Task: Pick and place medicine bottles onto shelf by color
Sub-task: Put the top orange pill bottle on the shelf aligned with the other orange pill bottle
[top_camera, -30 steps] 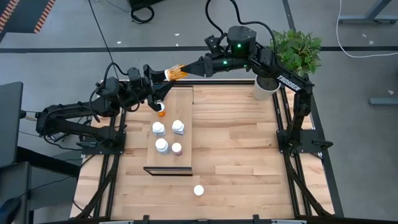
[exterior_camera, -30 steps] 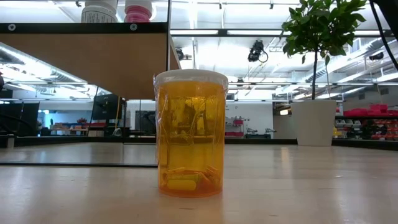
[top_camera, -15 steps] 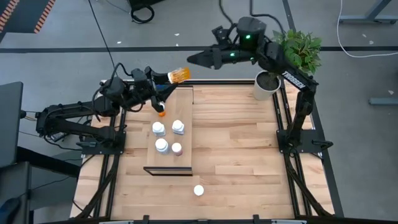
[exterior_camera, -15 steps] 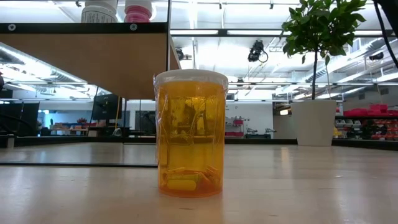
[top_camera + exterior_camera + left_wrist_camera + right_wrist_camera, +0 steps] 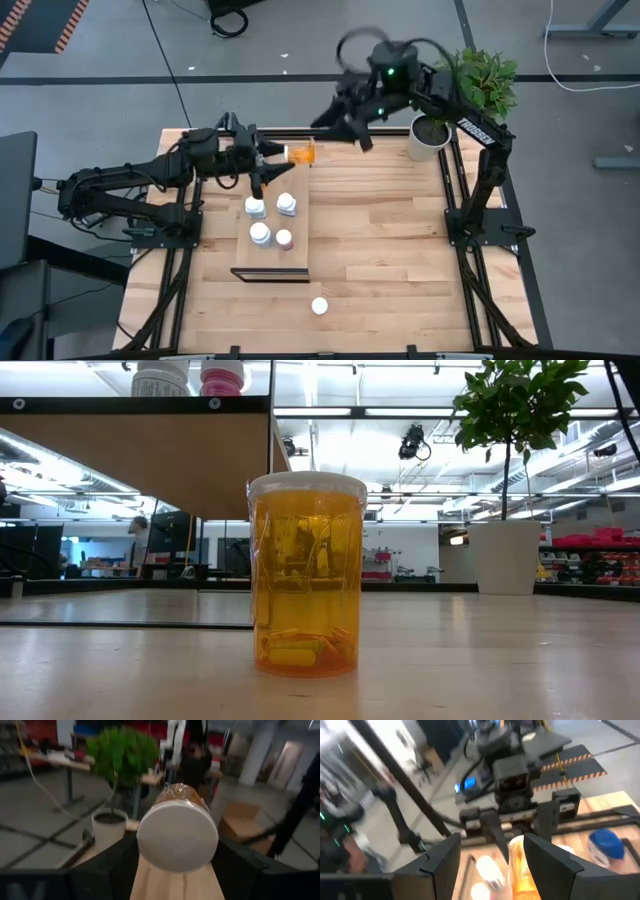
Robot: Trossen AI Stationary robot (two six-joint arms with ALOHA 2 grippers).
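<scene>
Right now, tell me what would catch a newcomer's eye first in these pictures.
An orange bottle fills the low view, standing on the table close to that camera. Over the shelf's far end, the left gripper holds a second orange bottle sideways. The right gripper hangs just beyond it, jaws apart, near the potted plant.

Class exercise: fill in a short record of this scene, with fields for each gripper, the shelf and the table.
Left gripper: closed on an orange bottle, held on its side over the shelf's far end
Right gripper: open, empty, in the air beyond that bottle
Shelf: five bottles standing
Table: one lone bottle near the front edge; plant pot at the far right corner
</scene>
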